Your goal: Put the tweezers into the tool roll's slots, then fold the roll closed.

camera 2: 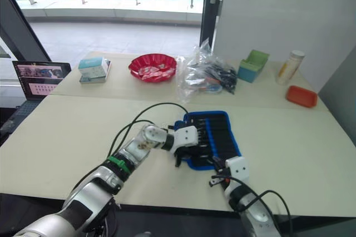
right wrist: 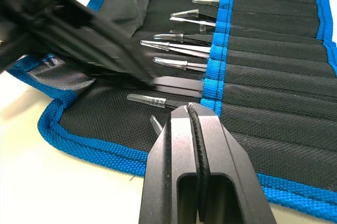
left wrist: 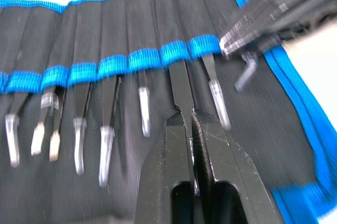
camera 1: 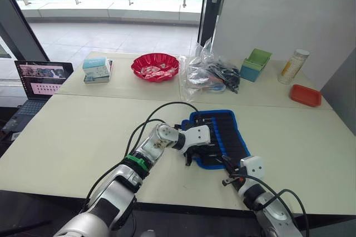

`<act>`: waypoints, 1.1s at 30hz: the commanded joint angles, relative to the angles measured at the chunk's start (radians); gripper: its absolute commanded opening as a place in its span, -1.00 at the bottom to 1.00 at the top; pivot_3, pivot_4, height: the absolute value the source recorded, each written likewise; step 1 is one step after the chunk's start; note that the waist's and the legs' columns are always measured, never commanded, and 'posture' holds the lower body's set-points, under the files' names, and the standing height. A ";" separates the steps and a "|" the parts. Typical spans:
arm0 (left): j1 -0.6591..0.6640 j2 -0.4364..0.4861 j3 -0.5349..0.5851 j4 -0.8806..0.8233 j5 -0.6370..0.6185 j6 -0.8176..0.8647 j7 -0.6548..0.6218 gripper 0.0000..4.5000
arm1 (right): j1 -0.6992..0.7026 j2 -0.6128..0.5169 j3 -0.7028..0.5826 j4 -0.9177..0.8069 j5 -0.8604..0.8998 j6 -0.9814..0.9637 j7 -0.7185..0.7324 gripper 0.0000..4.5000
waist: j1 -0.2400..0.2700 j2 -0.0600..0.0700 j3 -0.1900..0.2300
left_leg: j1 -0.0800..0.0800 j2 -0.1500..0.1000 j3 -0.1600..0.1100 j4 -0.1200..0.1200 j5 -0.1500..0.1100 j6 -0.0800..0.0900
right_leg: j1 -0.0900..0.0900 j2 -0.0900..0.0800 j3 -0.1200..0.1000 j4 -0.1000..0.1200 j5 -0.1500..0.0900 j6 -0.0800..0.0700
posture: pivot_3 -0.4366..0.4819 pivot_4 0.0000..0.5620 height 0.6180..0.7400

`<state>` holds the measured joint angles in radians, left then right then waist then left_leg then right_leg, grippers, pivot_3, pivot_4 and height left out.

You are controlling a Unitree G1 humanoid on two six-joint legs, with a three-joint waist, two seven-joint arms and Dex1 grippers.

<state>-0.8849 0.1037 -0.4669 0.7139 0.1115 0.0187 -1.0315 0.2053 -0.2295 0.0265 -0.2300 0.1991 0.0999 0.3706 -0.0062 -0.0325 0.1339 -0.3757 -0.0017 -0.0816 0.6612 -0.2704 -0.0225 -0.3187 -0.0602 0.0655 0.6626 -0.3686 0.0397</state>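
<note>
The tool roll [camera 1: 225,131] lies open on the table, black with blue edging. Several tweezers [left wrist: 108,140] sit in its slots [right wrist: 263,40], their clear-capped tips sticking out past the blue band. My left gripper [left wrist: 190,116] is over the roll's near left part, shut on a black tweezers [left wrist: 180,84] whose far end is under the blue band. My right gripper [right wrist: 192,109] is at the roll's near edge, shut, its tip close to the blue band [right wrist: 213,84]. I see nothing between its fingers. A capped tweezers [right wrist: 152,100] lies just beside its tip.
At the back of the table are a clear plastic bag of tools [camera 1: 208,73], a red bowl [camera 1: 154,65], a green box [camera 1: 256,63], a jar [camera 1: 293,65], a red tray [camera 1: 305,95] and a small box [camera 1: 97,70]. A laptop [camera 1: 39,81] stands far left.
</note>
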 commanded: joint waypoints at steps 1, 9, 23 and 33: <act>-0.041 -0.067 -0.008 0.073 0.022 -0.050 0.029 -0.99 | 0.027 -0.010 0.010 0.108 -0.021 0.063 -0.002 -1.00 | -0.001 -0.001 0.000 | 0.000 0.000 0.000 0.000 0.000 0.000 | 0.000 0.000 0.000 0.000 0.000 0.000 | -0.05 -0.47 1.00; -0.049 -0.081 0.026 0.085 0.038 -0.032 0.084 -0.99 | 0.025 -0.016 0.009 0.108 -0.017 0.065 0.000 -1.00 | 0.000 -0.001 0.000 | 0.000 0.000 0.000 0.000 0.000 0.000 | 0.000 0.000 0.000 0.000 0.000 0.000 | -0.05 -0.47 1.00; 0.029 0.082 0.160 -0.244 -0.171 0.109 -0.180 0.99 | -0.010 -0.021 0.008 0.139 0.021 0.042 0.071 -1.00 | -0.012 -0.001 0.000 | 0.001 0.002 -0.001 0.000 0.000 0.000 | 0.000 0.001 0.000 0.001 0.000 0.000 | -0.05 -0.47 1.00; 0.166 0.391 0.406 -0.408 -0.374 0.214 -0.266 0.99 | -0.039 -0.071 -0.047 -0.087 0.179 0.037 0.200 -1.00 | -0.027 0.013 0.009 | -0.001 0.003 -0.005 0.000 0.001 0.000 | -0.004 0.002 0.002 0.003 0.000 0.000 | -0.05 -0.47 1.00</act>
<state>-0.7395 0.4804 -0.0877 0.3599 -0.2186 0.2239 -1.2745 0.1771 -0.2802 -0.0073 -0.2525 0.3490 0.1333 0.5481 -0.0332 -0.0191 0.1427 -0.3780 0.0006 -0.0865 0.6613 -0.2698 -0.0229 -0.3248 -0.0585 0.0672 0.6661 -0.3686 0.0396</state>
